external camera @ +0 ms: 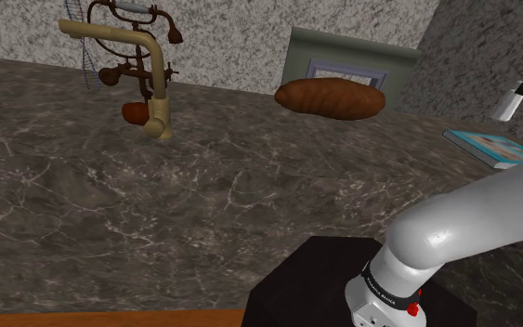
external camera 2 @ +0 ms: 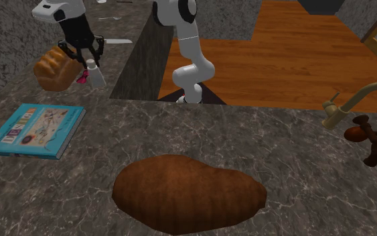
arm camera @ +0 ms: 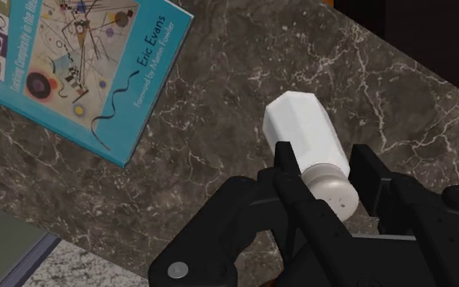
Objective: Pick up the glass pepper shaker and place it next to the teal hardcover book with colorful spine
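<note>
A white pepper shaker with a rounded grey cap hangs tilted in the air, and my black gripper is shut on its cap end. In the second exterior view the gripper holds the shaker above the counter, a little beyond the teal book. The book lies flat on the dark marble counter, its cover showing an abstract drawing. In the shoulder view the shaker hangs at the right edge, above the book.
A large brown loaf lies on the counter near the book. A smaller bread loaf sits behind the gripper. A brass faucet stands at the shoulder view's far left. The dark stand is in front.
</note>
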{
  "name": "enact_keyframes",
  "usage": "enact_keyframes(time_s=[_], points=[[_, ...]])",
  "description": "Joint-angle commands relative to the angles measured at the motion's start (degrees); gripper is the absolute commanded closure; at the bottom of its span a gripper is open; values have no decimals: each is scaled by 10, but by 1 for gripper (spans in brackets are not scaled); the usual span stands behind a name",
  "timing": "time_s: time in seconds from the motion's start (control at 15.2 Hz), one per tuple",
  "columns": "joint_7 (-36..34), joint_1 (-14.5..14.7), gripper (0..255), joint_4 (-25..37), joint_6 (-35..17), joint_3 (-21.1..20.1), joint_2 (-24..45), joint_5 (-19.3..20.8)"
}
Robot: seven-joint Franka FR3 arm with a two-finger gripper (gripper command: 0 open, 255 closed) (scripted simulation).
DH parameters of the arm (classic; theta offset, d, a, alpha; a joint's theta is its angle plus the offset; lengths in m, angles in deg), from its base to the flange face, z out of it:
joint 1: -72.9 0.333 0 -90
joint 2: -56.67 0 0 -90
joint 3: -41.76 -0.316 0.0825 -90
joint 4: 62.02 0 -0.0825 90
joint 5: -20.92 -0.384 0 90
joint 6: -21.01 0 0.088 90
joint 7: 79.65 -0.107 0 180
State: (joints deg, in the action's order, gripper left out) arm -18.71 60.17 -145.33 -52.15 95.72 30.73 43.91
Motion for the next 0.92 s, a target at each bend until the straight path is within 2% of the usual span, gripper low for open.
enact_keyframes(time_s=[0.0,0.13,0.26,0.4,0.46,0.53,0.86], points=[[41,16,255,31,1,52,17,-3],[80,46,255,65,0,118,38,-13],[120,98,255,104,1,206,60,-25],[150,184,255,152,10,313,64,-24],[159,235,255,180,18,361,55,-12],[168,299,255,221,33,412,34,13],[166,195,255,127,-25,344,45,-9]])
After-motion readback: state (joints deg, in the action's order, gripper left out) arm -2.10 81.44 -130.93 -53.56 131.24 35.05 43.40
